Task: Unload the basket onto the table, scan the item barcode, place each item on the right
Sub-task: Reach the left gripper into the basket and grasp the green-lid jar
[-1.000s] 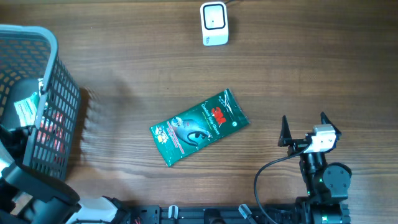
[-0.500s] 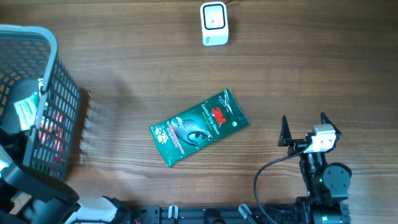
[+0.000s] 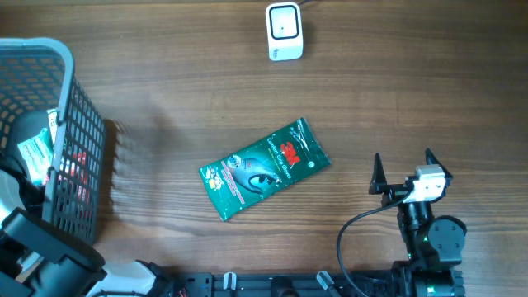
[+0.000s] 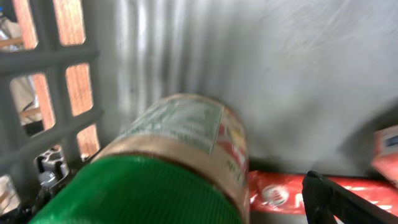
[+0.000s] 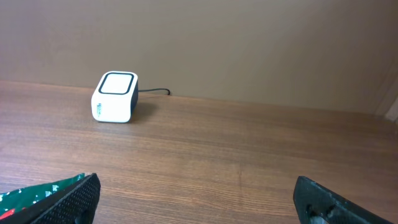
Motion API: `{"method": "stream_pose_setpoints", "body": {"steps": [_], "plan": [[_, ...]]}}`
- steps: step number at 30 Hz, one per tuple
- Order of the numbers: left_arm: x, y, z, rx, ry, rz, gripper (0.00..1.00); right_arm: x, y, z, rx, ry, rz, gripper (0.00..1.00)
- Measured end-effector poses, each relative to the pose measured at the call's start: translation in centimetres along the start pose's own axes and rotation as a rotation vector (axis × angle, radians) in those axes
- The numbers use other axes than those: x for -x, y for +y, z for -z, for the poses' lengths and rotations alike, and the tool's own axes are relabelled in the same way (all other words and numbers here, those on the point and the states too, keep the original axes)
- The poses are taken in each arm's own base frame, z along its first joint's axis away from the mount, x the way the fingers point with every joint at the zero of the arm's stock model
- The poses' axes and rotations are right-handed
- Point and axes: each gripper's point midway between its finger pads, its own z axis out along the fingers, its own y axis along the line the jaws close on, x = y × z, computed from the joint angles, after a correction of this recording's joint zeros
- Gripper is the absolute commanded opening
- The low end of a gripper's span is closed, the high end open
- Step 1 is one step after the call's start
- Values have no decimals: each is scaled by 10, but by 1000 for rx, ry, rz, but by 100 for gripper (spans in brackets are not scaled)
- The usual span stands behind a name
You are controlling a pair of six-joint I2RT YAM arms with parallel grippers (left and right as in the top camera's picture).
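Ahead of the right pincer (image 3: 403, 158), bare table (image 3: 445, 74) runs clear to the scanner (image 3: 285, 31) far ahead-left; a green packet (image 3: 264, 167) lies left. The left pincer (image 4: 177, 180) is boxed by basket walls (image 4: 53, 60), a green-lidded jar (image 4: 180, 134) seemingly filling its mouth.

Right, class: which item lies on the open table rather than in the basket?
The green 3M packet, flat on the table, well clear of the white scanner. The green-lidded jar and red packet sit inside the grey basket.
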Motion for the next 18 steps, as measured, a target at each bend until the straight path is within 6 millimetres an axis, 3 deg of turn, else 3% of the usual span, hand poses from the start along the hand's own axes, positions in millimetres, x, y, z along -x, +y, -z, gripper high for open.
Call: {"method": "stream_pose_setpoints", "body": {"steps": [7, 10, 12, 14, 18], "plan": [[8, -8, -1, -31, -33, 11, 94, 0, 0, 0, 0, 0, 0, 100], [-8, 4, -19, 14, 8, 0, 93, 0, 0, 0, 0, 0, 0, 100], [-10, 4, -27, -5, -9, -1, 83, 0, 0, 0, 0, 0, 0, 100], [-10, 7, -28, -5, -30, 4, 82, 0, 0, 0, 0, 0, 0, 100], [-7, 12, -27, 20, -49, 9, 63, 0, 0, 0, 0, 0, 0, 100]]}}
